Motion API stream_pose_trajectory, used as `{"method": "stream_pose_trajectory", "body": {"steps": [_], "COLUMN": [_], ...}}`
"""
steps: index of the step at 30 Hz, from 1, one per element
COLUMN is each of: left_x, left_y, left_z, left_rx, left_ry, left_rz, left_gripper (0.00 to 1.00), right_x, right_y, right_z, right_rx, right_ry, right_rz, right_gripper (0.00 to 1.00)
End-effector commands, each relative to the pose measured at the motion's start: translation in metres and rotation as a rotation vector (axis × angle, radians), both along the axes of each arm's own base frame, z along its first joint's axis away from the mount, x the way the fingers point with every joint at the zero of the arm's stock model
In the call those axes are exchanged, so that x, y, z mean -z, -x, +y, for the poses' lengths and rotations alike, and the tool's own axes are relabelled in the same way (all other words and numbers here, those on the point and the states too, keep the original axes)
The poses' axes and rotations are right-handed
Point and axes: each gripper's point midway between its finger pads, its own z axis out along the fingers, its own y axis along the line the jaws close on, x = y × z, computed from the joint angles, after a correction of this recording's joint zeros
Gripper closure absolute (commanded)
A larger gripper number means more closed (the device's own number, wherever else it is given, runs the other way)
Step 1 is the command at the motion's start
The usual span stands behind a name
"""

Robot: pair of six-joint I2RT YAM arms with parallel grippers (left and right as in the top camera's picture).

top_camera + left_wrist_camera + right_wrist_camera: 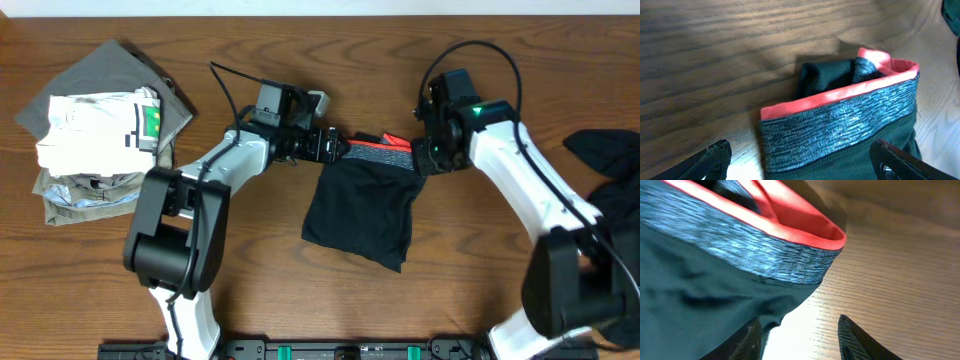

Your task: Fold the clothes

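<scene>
The clothes here are black trousers [362, 205], folded into a rough square at the table's middle. Their grey waistband with a coral red edge [380, 154] lies along the far side. My left gripper [335, 147] is at the waistband's left end. It stands wide open in the left wrist view, with its fingers [710, 160] on either side of the grey band [840, 125]. My right gripper [425, 160] is at the waistband's right end and is half open. One of its fingers [747, 340] is above the black cloth [700, 305], and bare table shows between the jaws.
A pile of folded grey and white garments [100, 125] sits at the far left. A crumpled black garment [610, 160] lies at the right edge, beside the right arm's base. Wooden table [300, 290] surrounds the trousers.
</scene>
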Motion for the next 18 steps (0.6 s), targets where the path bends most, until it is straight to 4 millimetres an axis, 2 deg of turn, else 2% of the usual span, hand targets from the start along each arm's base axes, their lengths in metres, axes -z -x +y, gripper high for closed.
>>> {"method": "stream_pose_trajectory", "body": {"steps": [1,10,13,18], "left_x": [0.013,0.02,0.024,0.029], "left_y": [0.002,-0.002,0.002,0.014], "left_z": [-0.003,-0.01,-0.017,-0.035], "left_rx": [0.022,0.035,0.054,0.11], "left_ry": [0.003,0.01,0.014,0.053], "left_rz": [0.017,-0.007,-0.003,0.018], "left_gripper": [0.1,0.1,0.1,0.1], "right_x": [0.021,0.071,0.081,0.083], "right_y": [0.001,-0.009,-0.011,-0.01], "right_z": [-0.003,-0.001,0.0,-0.001], "right_rx": [0.029,0.033,0.033,0.032], "right_ry": [0.022,0.035,0.039,0.043], "right_rz": [0.054,0.103,0.113,0.115], "right_gripper": [0.52,0.53,0.52,0.52]}}
